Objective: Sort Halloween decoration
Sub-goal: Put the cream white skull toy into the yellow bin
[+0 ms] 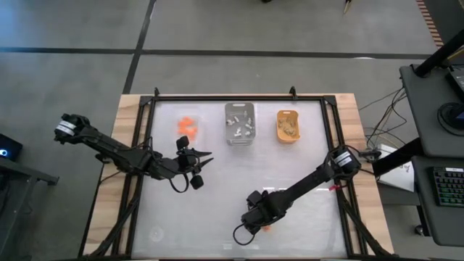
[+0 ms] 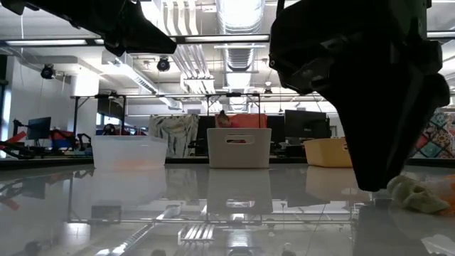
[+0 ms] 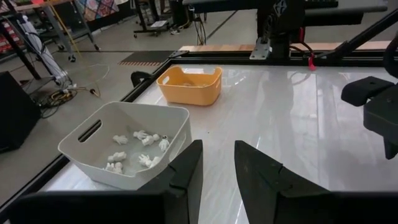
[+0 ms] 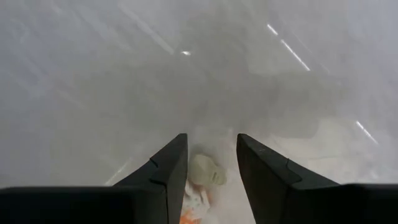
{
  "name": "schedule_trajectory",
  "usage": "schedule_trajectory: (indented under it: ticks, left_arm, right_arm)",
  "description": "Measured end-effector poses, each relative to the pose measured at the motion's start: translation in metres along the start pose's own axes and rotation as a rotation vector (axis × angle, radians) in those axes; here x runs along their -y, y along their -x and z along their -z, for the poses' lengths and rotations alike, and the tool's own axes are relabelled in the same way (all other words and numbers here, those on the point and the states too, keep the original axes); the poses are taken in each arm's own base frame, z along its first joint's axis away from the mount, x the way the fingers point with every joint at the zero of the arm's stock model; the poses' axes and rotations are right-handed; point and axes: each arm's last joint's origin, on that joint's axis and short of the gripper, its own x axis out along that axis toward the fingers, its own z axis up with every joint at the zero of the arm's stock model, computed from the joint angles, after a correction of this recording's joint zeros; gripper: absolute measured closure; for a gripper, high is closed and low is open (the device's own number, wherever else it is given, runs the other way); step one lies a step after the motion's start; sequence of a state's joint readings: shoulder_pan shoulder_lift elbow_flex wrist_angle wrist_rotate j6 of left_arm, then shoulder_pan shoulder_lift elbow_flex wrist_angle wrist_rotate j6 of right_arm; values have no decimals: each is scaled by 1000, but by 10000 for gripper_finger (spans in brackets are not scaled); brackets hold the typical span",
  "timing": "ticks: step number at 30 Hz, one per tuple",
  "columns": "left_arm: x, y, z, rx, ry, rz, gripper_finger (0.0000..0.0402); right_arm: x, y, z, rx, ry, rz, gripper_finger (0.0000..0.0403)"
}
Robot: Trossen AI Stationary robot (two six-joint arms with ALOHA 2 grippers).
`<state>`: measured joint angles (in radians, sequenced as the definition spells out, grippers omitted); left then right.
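Seen from above, the right claw (image 1: 262, 226) sits low at about six o'clock on the table (image 1: 330, 192), its fingers (image 4: 163, 171) parted with a trinket (image 4: 207, 170) lying between them, not yet pinched. That trinket is a pale, cream-coloured, rounded lump, with a bit of orange and white just beside it under the claw. Level with the table it shows as a pale crumpled shape (image 2: 419, 193) resting on the surface.

The left claw (image 1: 194, 161) hovers at about nine o'clock, fingers (image 3: 186, 171) slightly apart and grasping nothing.

Along the twelve o'clock edge stand three trays: the clear tray (image 1: 190, 134) with orange pieces, the grey tray (image 1: 239, 138) with small white pieces, and the orange-yellow tray (image 1: 288, 138) with tan pieces.
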<state>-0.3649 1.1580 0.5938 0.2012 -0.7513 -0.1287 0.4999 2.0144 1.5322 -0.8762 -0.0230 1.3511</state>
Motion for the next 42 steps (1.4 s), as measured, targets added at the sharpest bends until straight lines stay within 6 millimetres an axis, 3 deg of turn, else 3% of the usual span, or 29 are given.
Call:
schedule_trajectory:
  ticks: [12, 20, 33, 42]
  left_arm:
    - [0, 0, 0, 0, 0, 0, 326]
    - [0, 0, 0, 0, 0, 1, 326]
    - [0, 0, 0, 4, 16, 1, 326]
    - [0, 0, -1, 6, 25, 1, 326]
  right_arm:
    - [2, 6, -5, 52, 118, 7, 291]
    - [4, 21, -6, 61, 339, -13, 287]
    - [4, 25, 3, -24, 291, -43, 296]
    - [3, 24, 6, 25, 275, -23, 296]
